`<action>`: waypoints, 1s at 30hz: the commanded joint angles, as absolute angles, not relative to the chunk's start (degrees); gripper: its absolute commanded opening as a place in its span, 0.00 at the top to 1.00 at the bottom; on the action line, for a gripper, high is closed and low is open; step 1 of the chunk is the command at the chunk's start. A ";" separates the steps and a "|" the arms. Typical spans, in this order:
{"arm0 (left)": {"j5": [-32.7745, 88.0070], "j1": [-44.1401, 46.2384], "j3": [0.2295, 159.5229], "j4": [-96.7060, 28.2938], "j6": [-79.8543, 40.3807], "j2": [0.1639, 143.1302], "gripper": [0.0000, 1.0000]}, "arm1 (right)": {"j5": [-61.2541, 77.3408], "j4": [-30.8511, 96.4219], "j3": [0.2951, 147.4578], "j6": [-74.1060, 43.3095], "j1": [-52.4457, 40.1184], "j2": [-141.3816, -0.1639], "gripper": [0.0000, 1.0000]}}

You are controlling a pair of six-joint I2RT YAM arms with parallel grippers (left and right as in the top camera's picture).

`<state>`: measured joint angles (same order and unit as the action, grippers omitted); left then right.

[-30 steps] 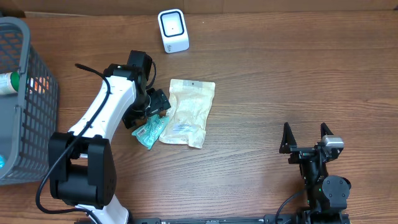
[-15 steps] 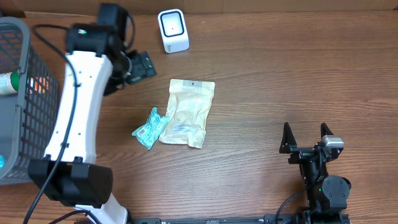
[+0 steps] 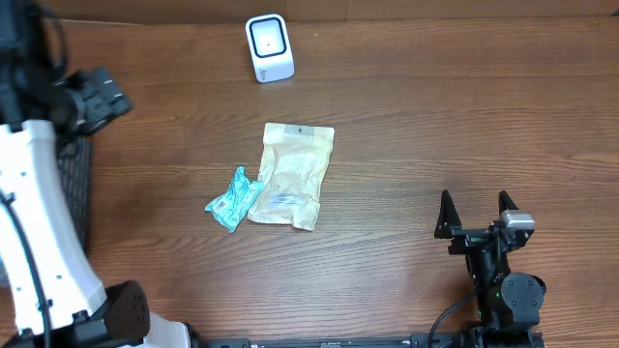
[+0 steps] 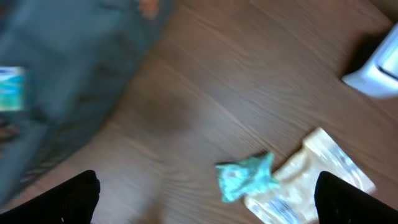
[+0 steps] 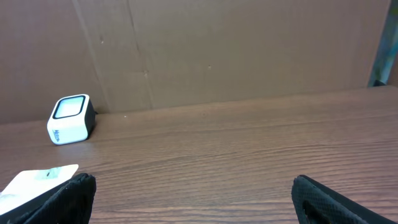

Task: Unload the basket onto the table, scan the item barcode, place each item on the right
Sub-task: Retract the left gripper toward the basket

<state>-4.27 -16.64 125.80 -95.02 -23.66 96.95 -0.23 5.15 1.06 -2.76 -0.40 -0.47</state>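
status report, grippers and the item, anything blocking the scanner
Left gripper open, empty, up by the basket. Right gripper open, empty. Teal packet and beige pouch flat on table, unheld. Nothing between them and barcode scanner.

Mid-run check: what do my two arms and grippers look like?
The left arm has white link shells, black joints and a black cable alongside, ending in a black left gripper. The right arm is all black, with a small silver block and a black, two-pronged right gripper.
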 commanded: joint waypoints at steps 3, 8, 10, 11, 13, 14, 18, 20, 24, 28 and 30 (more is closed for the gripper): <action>-7.01 -27.83 126.85 -95.70 -20.73 95.72 0.02 | -0.54 4.82 0.47 -2.50 -0.27 -0.16 0.00; -1.39 -37.23 126.82 -94.30 -20.78 95.77 0.02 | -0.54 4.82 0.47 -2.50 -0.27 -0.16 0.00; -0.51 -39.53 126.67 -93.45 -21.02 95.79 0.02 | -0.54 4.82 0.47 -2.50 -0.27 -0.16 0.00; -0.58 -40.34 126.43 -92.88 -20.99 95.79 0.02 | -0.54 4.82 0.47 -2.50 -0.27 -0.16 0.00; -1.13 -41.82 125.62 -91.53 -20.99 95.79 0.02 | -0.54 4.82 0.47 -2.50 -0.27 -0.16 0.00; -1.87 -42.44 125.05 -90.96 -20.99 95.90 0.02 | -0.54 4.82 0.47 -2.50 -0.27 -0.16 0.00; -4.25 -44.18 121.56 -87.94 -20.91 96.25 0.05 | -0.54 4.82 0.47 -2.50 -0.27 -0.16 0.00; -5.58 -45.10 118.32 -85.45 -20.99 96.25 0.05 | -0.54 4.82 0.47 -2.50 -0.27 -0.16 0.00; -6.44 -46.98 110.76 -79.92 -21.21 96.25 0.05 | -0.54 4.82 0.47 -2.50 -0.27 -0.16 0.01; -6.59 -48.34 102.28 -73.10 -21.15 96.27 0.02 | -0.56 4.82 0.47 -2.50 -0.27 -0.16 0.00; -6.63 -48.66 98.54 -69.38 -20.05 96.27 0.00 | -0.54 4.82 0.47 -2.50 -0.27 -0.16 0.00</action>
<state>-5.45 -48.01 102.41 -71.79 -21.85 96.53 -0.25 5.13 1.06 -2.79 -0.40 -0.47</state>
